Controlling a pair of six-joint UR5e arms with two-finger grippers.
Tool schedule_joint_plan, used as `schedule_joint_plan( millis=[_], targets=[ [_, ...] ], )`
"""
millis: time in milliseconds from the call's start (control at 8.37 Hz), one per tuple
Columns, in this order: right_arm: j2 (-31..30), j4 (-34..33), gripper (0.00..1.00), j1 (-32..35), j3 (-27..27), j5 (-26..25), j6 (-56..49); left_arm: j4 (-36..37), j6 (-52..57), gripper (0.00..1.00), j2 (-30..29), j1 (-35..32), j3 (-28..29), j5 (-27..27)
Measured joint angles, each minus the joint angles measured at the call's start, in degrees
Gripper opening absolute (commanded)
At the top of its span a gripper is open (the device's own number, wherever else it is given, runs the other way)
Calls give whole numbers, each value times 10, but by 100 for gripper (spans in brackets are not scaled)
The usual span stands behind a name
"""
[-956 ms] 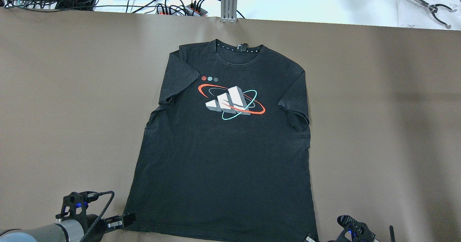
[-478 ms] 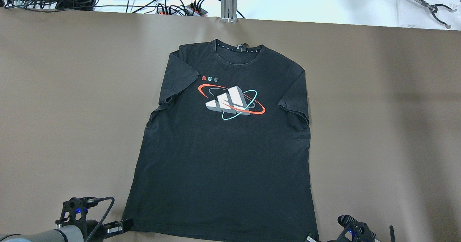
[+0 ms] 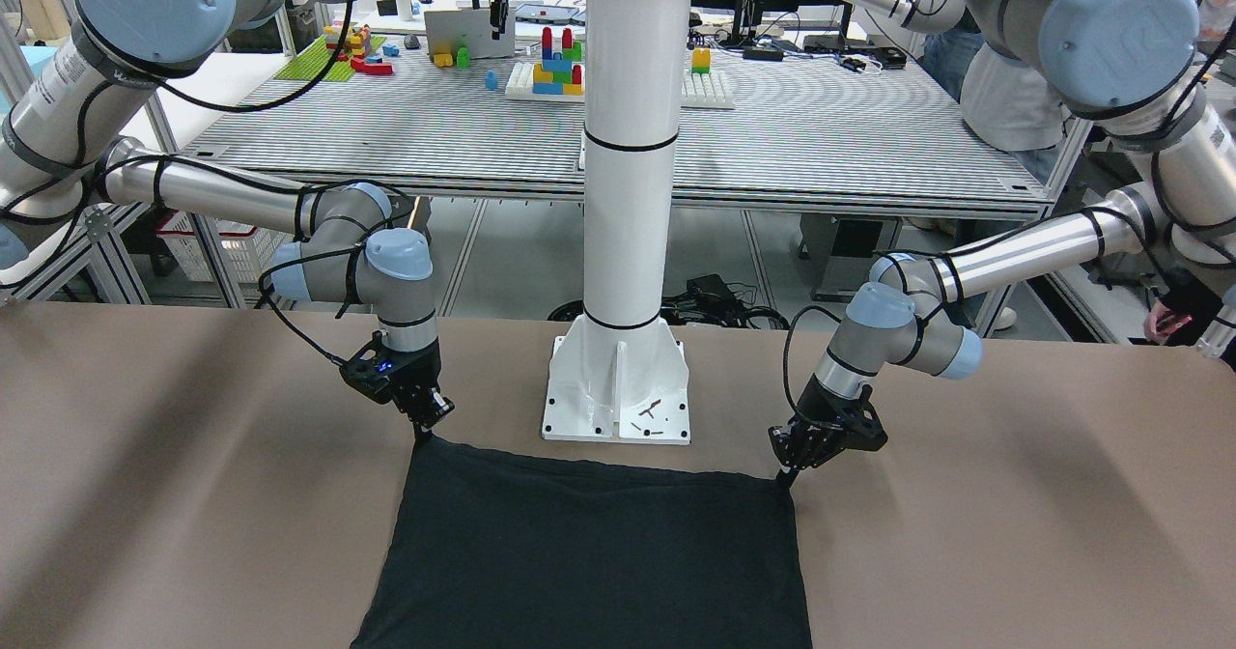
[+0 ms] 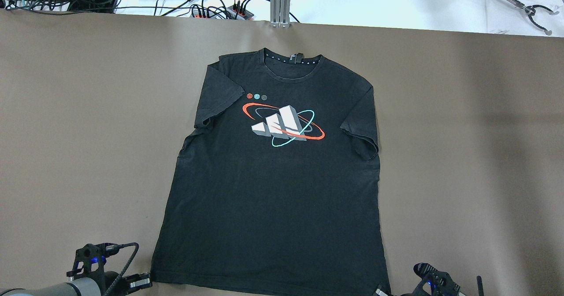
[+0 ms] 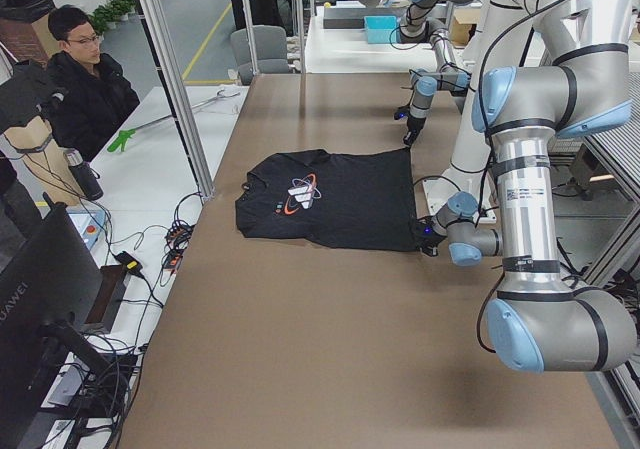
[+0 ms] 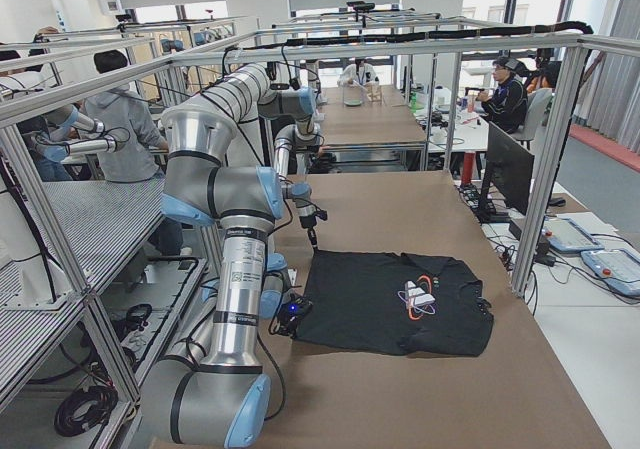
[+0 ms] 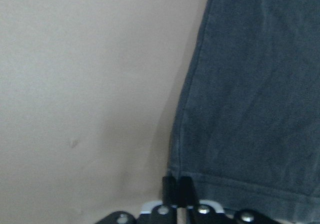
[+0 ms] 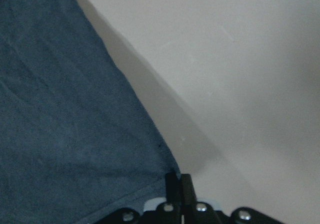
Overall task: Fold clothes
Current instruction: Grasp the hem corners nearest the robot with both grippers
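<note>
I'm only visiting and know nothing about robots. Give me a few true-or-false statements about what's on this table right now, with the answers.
1. The T-shirt lies with its printed logo facing up. True.
2. The T-shirt is already folded in half. False: it lies spread out flat, unfolded.
3. The left gripper and right gripper each pinch a corner of the bottom hem. True.
4. The collar points toward the robot. False: it lies on the far side, and the bottom hem is nearest the robot.
</note>
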Motion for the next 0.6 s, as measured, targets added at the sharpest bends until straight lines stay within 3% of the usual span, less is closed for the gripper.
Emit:
schedule_joint_plan(
  millis=[598],
  targets=[
    [-22, 4, 0, 0, 24, 11, -8, 0, -4, 0, 47, 31, -78, 8]
  ],
)
